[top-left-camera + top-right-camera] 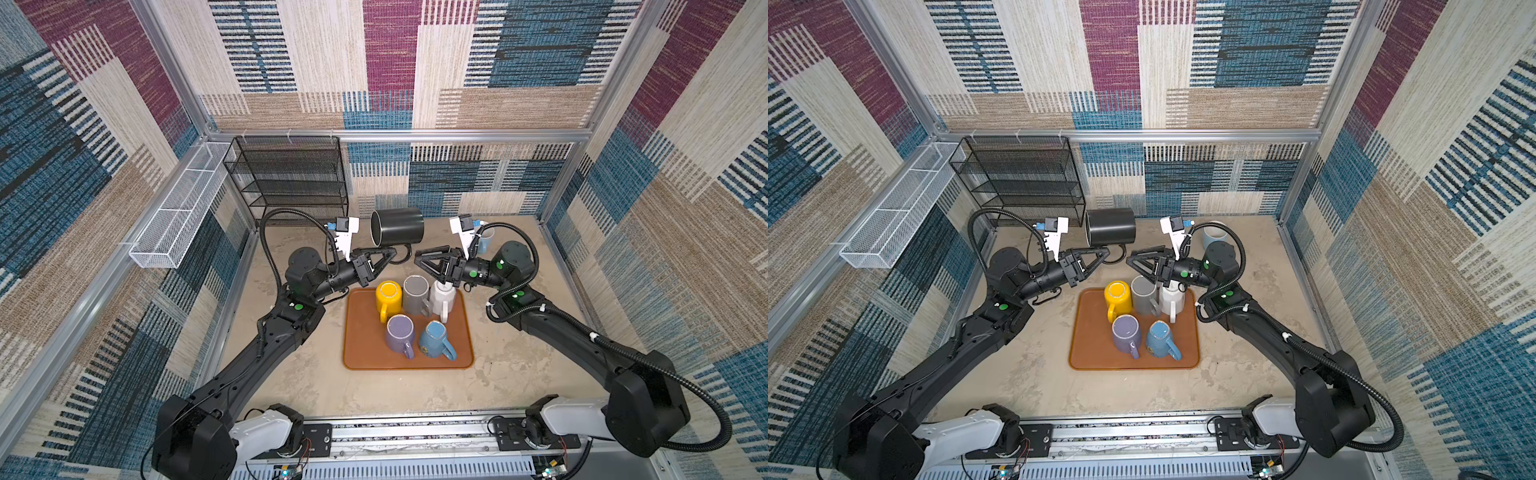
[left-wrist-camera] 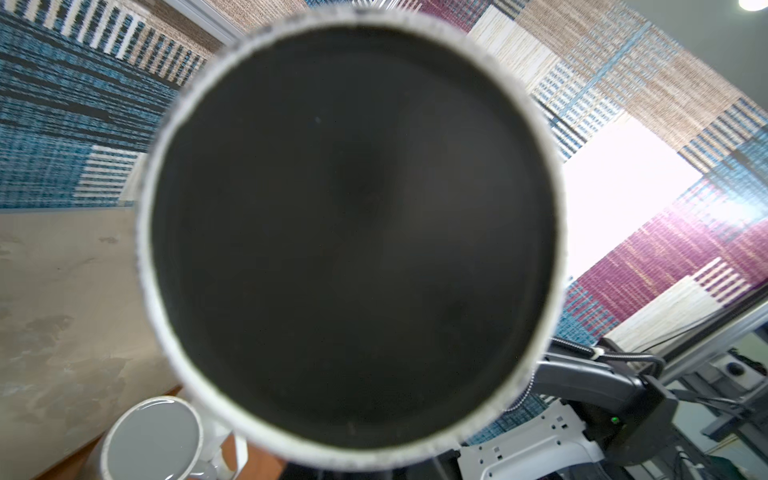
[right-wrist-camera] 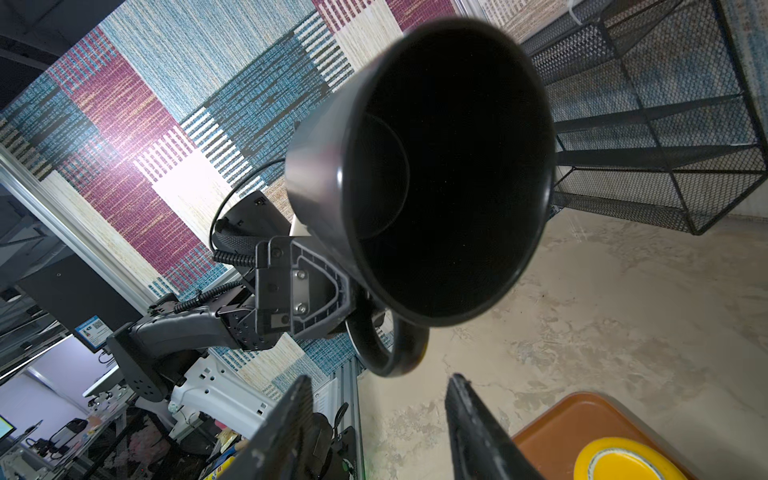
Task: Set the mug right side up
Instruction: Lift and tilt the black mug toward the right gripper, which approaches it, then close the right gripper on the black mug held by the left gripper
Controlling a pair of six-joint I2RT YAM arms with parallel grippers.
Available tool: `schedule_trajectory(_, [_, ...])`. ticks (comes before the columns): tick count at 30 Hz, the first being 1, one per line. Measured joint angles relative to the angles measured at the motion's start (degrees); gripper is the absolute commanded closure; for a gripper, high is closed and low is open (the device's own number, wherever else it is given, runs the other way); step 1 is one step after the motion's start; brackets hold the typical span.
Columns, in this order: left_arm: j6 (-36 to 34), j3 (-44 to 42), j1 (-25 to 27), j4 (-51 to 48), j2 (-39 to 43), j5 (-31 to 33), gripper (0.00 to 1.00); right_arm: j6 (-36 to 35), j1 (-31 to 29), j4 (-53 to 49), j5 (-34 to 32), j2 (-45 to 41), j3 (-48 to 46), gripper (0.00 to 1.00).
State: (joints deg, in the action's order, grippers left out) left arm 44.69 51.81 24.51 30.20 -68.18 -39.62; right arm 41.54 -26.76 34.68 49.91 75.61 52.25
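Black mug (image 1: 399,227) in left claw (image 1: 391,252); blue QR-code label (image 3: 93,331), illegible.

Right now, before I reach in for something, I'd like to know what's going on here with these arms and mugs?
The left claw is shut on the handle of a black mug and holds it in the air on its side. The right claw hangs open close to the handle, touching nothing. Five other mugs stand on the brown tray below. The black mug is not yet upright.
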Motion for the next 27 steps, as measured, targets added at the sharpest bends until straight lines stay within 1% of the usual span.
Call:
schedule_trajectory(5, [3.63,-0.81,0.02,6.73,-1.95,-2.47,1.0,0.42,-0.17,0.2,0.09,0.15,0.26,0.45])
schedule_trajectory(10, [5.99,-0.83,0.04,10.47,-3.61,-3.91,1.0,0.92,-0.17,0.79,0.68,0.87,1.2,0.43])
schedule_trajectory(21, [5.88,-0.87,0.79,11.3,-4.13,-4.85,1.0,4.55,-0.35,6.69,1.55,3.28,2.78,0.45])
schedule_trajectory(27, [5.84,-0.87,1.49,14.08,-4.35,-5.38,1.0,5.84,-0.87,8.72,2.05,4.0,3.96,0.48])
